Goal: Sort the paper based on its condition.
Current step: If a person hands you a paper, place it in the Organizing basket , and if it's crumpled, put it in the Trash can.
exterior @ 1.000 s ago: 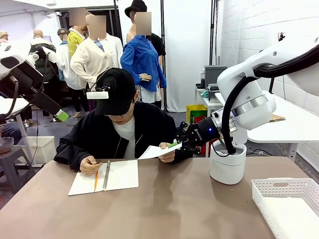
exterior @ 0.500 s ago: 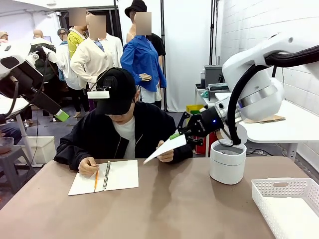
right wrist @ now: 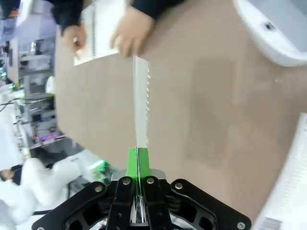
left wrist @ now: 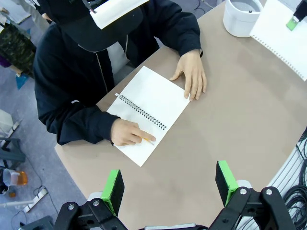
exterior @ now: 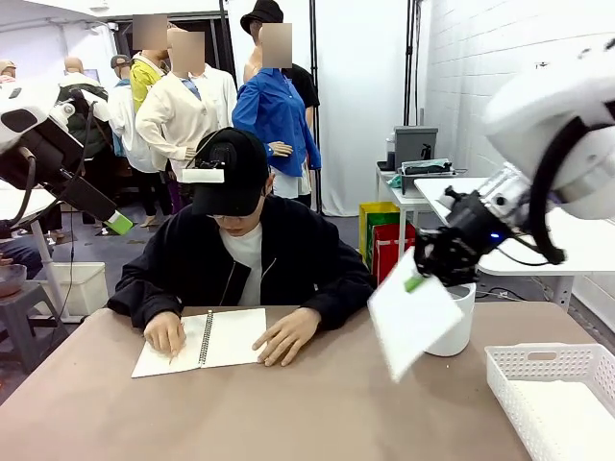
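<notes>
While the right gripper (exterior: pixel 415 280) pinches the paper (exterior: pixel 411 322) by its top corner, the sheet hangs down. Basket (exterior: pixel 555 384) lies right of it, near. Left gripper (left wrist: pixel 170 184) spread, holding nothing.

One loose sheet of paper (exterior: pixel 413 322) hangs above the table (exterior: pixel 288 413). One spiral notebook (exterior: pixel 207 341) lies open on that table. One pencil (left wrist: pixel 147 140) is in the person's hand. One white round bin (exterior: pixel 452 322) stands on the table, and one white basket (exterior: pixel 553 394) sits at its right end. Two grippers show: the right gripper (exterior: pixel 415 280) and the left gripper (left wrist: pixel 169 184). One person sits at the table, with two hands, one hand (exterior: pixel 165 333) on the notebook's left page and the other hand (exterior: pixel 285 336) at its right edge.
</notes>
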`<control>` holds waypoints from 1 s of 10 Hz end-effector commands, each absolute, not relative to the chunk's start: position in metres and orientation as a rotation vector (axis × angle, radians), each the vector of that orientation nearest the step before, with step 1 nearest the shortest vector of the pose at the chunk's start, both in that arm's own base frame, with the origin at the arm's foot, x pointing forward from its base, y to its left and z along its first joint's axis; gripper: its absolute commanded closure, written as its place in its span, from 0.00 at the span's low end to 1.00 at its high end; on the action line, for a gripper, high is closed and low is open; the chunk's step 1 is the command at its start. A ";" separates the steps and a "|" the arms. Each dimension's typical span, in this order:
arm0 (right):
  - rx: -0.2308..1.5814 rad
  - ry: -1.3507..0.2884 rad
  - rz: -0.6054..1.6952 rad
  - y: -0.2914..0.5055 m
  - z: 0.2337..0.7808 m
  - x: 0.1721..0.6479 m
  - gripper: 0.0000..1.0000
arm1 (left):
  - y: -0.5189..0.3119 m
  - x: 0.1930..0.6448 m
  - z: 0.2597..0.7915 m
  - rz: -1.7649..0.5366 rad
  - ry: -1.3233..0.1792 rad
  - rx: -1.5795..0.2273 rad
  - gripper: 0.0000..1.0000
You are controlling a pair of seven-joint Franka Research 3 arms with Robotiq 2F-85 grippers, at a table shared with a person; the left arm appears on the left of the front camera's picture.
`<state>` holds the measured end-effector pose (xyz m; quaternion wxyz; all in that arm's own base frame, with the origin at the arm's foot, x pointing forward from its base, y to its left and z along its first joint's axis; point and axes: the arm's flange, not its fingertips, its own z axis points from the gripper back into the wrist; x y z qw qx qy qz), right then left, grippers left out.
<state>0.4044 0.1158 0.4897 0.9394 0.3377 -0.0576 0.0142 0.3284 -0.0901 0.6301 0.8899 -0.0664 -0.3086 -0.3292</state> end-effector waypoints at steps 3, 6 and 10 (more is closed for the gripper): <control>0.521 -0.271 0.134 0.056 0.483 0.372 1.00 | -0.090 0.328 0.630 -0.681 -0.642 -0.133 0.00; 0.453 -0.178 0.127 0.003 0.478 0.355 1.00 | -0.090 0.328 0.630 -0.681 -0.642 -0.133 0.00; 0.250 -0.097 0.082 -0.043 0.441 0.359 1.00 | -0.090 0.328 0.630 -0.681 -0.642 -0.133 0.00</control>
